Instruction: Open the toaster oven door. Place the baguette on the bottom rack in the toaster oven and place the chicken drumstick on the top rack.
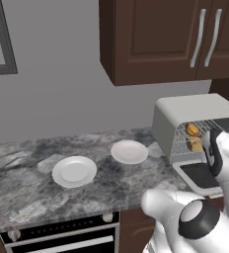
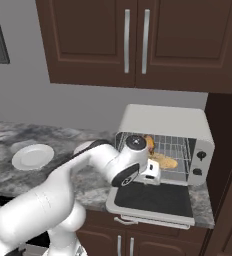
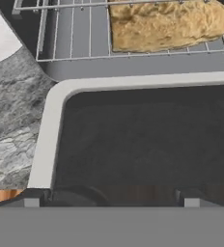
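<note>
Grey-veined marble counter (image 1: 32, 192) runs under dark brown wall cabinets (image 2: 133, 45), and at its right end stands the toaster oven (image 2: 163, 120), a boxy light grey appliance with rounded corners. Its door (image 2: 155, 200) hangs fully open and lies flat toward the room, a dark glass panel in a pale grey frame. The gripper (image 2: 150, 176) hovers just above that door, right at the mouth of the oven, with nothing between its fingers; its two dark fingertips (image 3: 32, 197) stand far apart at the bottom of the hand view, so the jaws are wide. Just ahead of the gripper and a little below it, the baguette (image 3: 167, 24) lies on the bottom rack (image 3: 75, 38), a rough tan-brown chunk with a paler crumbly face, resting across the thin silver wires. Higher up and further inside from the gripper, the chicken drumstick (image 1: 192, 129) sits on the top rack (image 2: 173, 142), a small glossy orange-brown piece. Well off to the gripper's left, two white plates (image 1: 74, 171) rest on the counter, apart from each other
</note>
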